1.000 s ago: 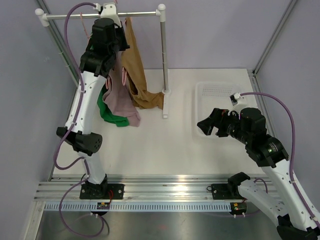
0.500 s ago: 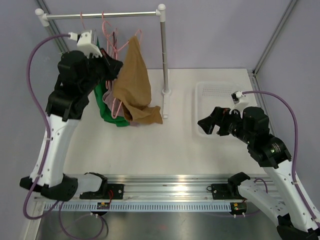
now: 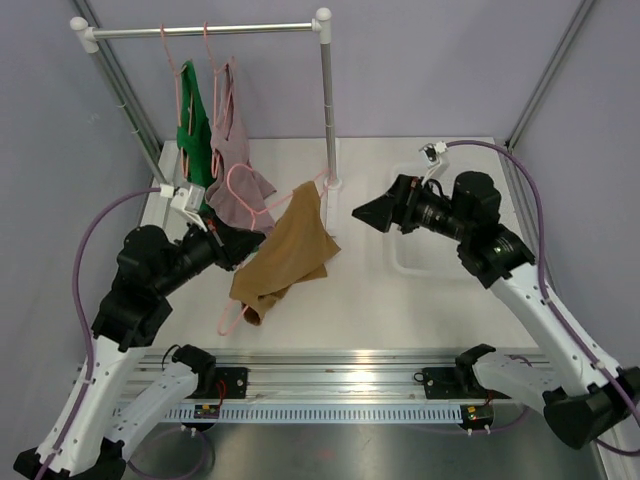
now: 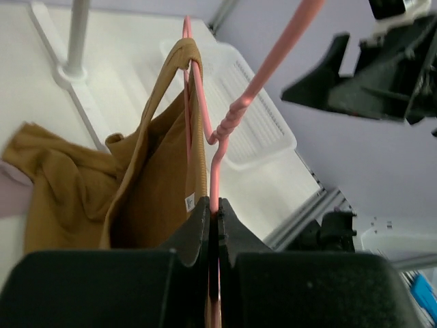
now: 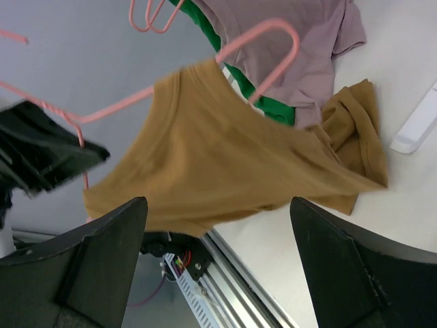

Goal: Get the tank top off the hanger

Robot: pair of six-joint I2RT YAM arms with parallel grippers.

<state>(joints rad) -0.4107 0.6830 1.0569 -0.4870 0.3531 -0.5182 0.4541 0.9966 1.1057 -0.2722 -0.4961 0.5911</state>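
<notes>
The tan tank top [image 3: 285, 255] hangs on a pink hanger [image 3: 262, 208] held off the rail, slanting over the table's middle left. My left gripper [image 3: 243, 248] is shut on the hanger's wire; in the left wrist view the wire [image 4: 235, 116] runs up out of the closed jaws [image 4: 214, 210] beside the tan cloth [image 4: 157, 171]. My right gripper [image 3: 362, 213] is open, just right of the tank top and apart from it. In the right wrist view the tank top [image 5: 225, 171] fills the space ahead of the wide fingers [image 5: 215, 270], with nothing between them.
A green top [image 3: 190, 130] and a mauve top [image 3: 232, 140] hang on pink hangers from the rail [image 3: 200, 30]. The rail's right post [image 3: 328, 110] stands behind the tank top. A white basket [image 3: 412, 262] lies under my right arm.
My left arm has pulled the hanger with the tan tank top off the rail and down toward the near side. My right arm has swung left and back toward the tank top.
</notes>
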